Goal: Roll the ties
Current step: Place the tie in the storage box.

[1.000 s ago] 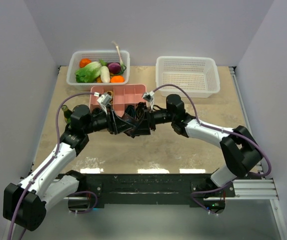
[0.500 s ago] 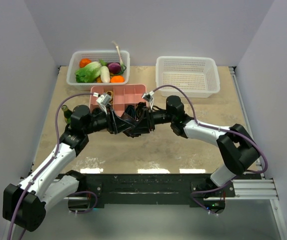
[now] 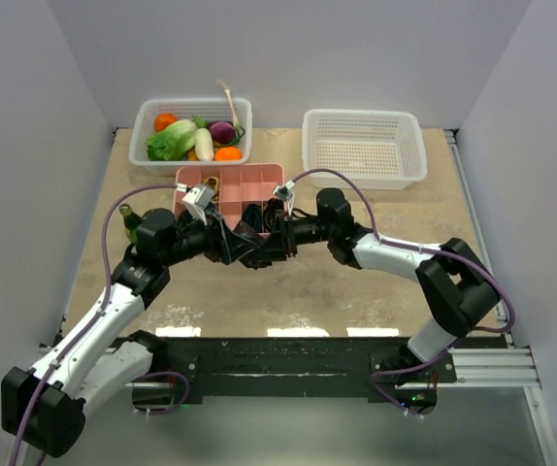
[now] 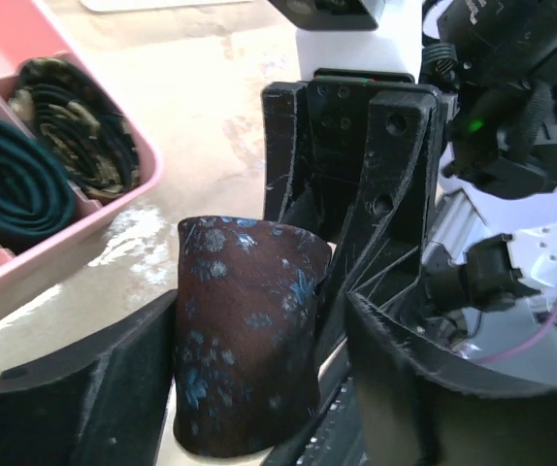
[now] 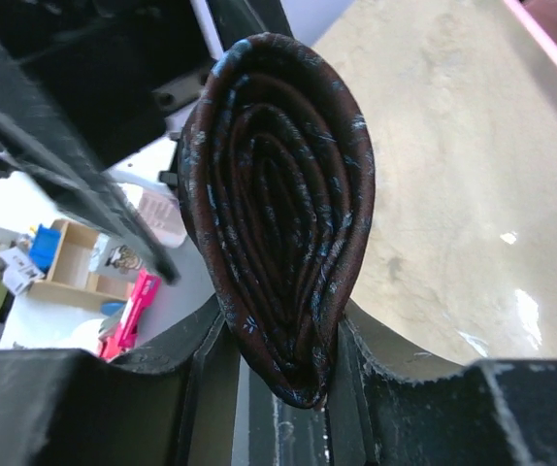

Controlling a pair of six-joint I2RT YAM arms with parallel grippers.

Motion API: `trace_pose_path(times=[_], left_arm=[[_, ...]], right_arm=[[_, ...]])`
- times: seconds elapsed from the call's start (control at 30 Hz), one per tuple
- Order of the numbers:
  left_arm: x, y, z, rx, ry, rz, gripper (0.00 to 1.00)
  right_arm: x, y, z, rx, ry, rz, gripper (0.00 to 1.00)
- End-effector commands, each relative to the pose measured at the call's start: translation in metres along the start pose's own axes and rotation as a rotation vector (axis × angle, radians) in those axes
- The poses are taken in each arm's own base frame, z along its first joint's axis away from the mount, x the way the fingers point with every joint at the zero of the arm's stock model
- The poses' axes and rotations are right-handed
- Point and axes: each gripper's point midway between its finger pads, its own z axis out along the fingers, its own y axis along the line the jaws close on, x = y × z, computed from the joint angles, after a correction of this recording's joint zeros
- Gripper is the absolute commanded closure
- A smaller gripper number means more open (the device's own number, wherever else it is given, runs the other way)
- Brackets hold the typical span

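One of the ties, dark maroon with small blue flowers, is rolled into a tight coil (image 5: 278,194). My right gripper (image 5: 283,340) is shut on the coil's lower end. In the left wrist view the same coil (image 4: 245,340) stands between the fingers of my left gripper (image 4: 259,330), which is open, with a gap on its right side. Both grippers meet just in front of the pink tray (image 3: 259,180): the left gripper (image 3: 240,245) from the left, the right gripper (image 3: 271,241) from the right. Two more rolled ties, a dark green one (image 4: 12,194) and a patterned one (image 4: 75,136), lie in tray compartments.
A white basket of vegetables (image 3: 193,126) stands at the back left. At the back right is a white basket (image 3: 364,146) with nothing in it. A small green object (image 3: 131,221) sits left of the pink tray, beside my left arm.
The right gripper's jaws have closed on the rolled tie and the left gripper's jaws have opened. Both arms have shifted slightly to the left.
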Motion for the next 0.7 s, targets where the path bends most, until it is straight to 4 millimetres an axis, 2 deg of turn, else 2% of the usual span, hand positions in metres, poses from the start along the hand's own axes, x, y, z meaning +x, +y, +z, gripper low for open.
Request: trace_pose_path(times=[0.0, 0.03, 0.07, 0.23, 0.4, 0.5, 0.57, 0.63, 0.67], left_arm=[[-0.034, 0.000, -0.007, -0.077, -0.104, 0.057, 0.18], [-0.036, 0.001, -0.008, -0.091, -0.110, 0.059, 0.14], [-0.038, 0.004, -0.009, -0.111, -0.114, 0.057, 0.00], [-0.063, 0.017, -0.017, -0.248, -0.181, 0.059, 0.00], [-0.089, 0.028, -0.037, -0.387, -0.280, 0.061, 0.00], [-0.099, 0.030, -0.047, -0.431, -0.322, 0.067, 0.00], [-0.100, 0.030, -0.050, -0.441, -0.328, 0.076, 0.00], [-0.099, 0.032, -0.050, -0.455, -0.317, 0.081, 0.00], [-0.097, 0.034, -0.050, -0.460, -0.308, 0.079, 0.00]], right_arm=[[-0.016, -0.006, -0.001, 0.081, -0.023, -0.046, 1.00], [-0.017, -0.008, -0.002, 0.097, -0.027, -0.059, 1.00], [-0.018, -0.010, -0.002, 0.105, -0.027, -0.061, 1.00], [-0.023, -0.017, -0.003, 0.162, -0.027, -0.076, 1.00], [-0.031, -0.027, -0.002, 0.230, -0.022, -0.090, 1.00], [-0.039, -0.037, -0.002, 0.279, -0.027, -0.100, 1.00], [-0.050, -0.040, 0.001, 0.299, -0.042, -0.123, 1.00], [-0.052, -0.049, 0.005, 0.318, -0.035, -0.116, 1.00], [-0.062, -0.047, 0.007, 0.319, -0.048, -0.131, 1.00]])
